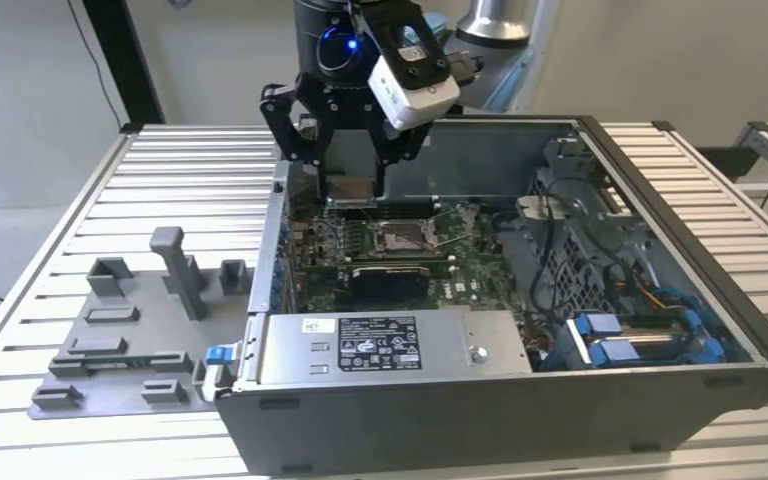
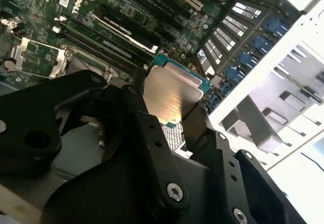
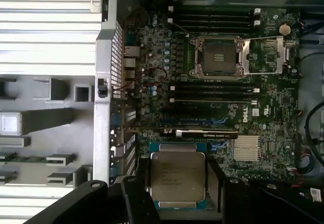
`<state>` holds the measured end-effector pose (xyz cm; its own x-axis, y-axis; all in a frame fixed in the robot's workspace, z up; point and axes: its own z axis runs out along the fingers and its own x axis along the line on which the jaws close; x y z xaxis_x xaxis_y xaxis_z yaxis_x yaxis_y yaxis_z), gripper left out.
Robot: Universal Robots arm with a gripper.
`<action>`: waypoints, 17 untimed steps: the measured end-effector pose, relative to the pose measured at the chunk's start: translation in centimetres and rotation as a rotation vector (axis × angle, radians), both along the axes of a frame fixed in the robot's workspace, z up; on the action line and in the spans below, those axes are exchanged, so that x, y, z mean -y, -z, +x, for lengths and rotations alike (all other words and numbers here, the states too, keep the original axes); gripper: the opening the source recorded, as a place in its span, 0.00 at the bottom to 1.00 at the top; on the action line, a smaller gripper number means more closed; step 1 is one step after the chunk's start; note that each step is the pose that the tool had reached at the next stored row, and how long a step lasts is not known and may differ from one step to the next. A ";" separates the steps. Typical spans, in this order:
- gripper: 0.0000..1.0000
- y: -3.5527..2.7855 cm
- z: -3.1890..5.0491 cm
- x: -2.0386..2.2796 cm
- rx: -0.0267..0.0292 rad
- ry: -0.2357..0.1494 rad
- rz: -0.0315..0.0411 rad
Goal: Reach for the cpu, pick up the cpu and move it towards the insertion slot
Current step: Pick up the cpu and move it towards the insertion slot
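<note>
Slatted metal table [image 1: 64, 210], pale wall [image 1: 197, 60] behind, perhaps grey floor [image 1: 11, 250].

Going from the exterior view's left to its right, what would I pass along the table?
Grey plastic fixture plate with upright blocks → black gripper holding the flat silvery square cpu → shiny metal-framed square insertion slot on the green board → blue plastic drive-bay clips.

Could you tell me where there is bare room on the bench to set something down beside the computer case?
Free: slatted table behind the grey fixture plate, left of the case in the exterior view. Crowded: the plate's blocks, and inside the case, where the gripper holds the cpu.
</note>
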<state>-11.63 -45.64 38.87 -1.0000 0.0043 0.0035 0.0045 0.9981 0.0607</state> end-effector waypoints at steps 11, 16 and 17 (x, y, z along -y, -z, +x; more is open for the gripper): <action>0.00 0.13 3.45 -0.40 0.0005 0.000 0.0000; 0.00 0.20 4.75 -0.76 0.0008 0.000 -0.0001; 0.00 0.22 4.92 -0.85 0.0009 0.000 0.0000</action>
